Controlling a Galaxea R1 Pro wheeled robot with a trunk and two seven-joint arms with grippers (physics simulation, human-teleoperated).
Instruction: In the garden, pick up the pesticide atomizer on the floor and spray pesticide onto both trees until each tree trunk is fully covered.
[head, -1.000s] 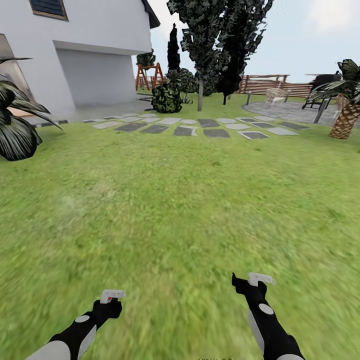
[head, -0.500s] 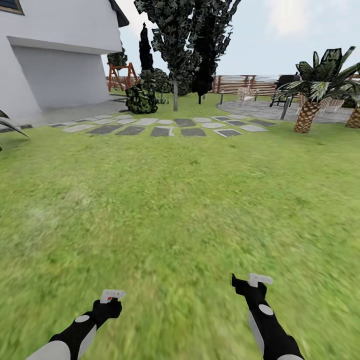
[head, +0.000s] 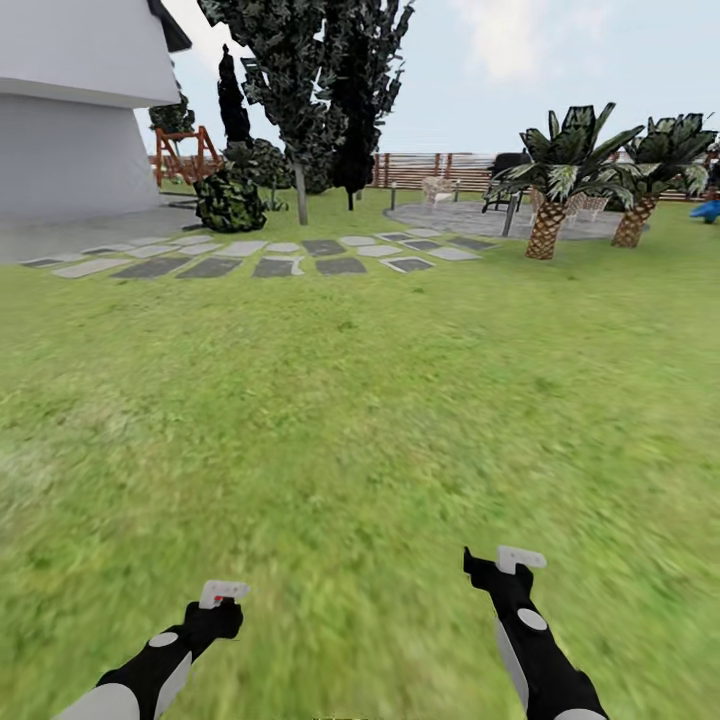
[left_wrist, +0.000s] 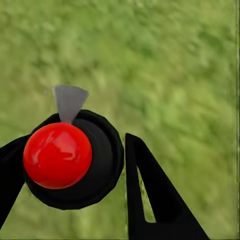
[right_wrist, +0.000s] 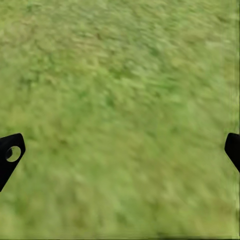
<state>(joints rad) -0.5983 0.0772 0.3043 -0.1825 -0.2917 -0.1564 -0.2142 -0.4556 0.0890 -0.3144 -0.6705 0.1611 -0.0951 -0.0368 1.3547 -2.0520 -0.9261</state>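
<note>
Bright even daylight, blurry grass (head: 360, 420)

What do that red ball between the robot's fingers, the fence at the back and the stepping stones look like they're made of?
The red ball looks like glossy plastic: it carries bright reflections and sits in a matte black round body, held between the black fingers. The fence looks like brown wooden slats laid horizontally. The stepping stones look like flat grey stone or concrete, matte. All are simulator renders, so this is only appearance.

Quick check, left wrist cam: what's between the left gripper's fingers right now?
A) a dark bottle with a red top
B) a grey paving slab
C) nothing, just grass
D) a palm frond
A: in the left wrist view the left gripper is shut on the pesticide atomizer, its round red top and dark body sitting between the black fingers above the grass.
</note>
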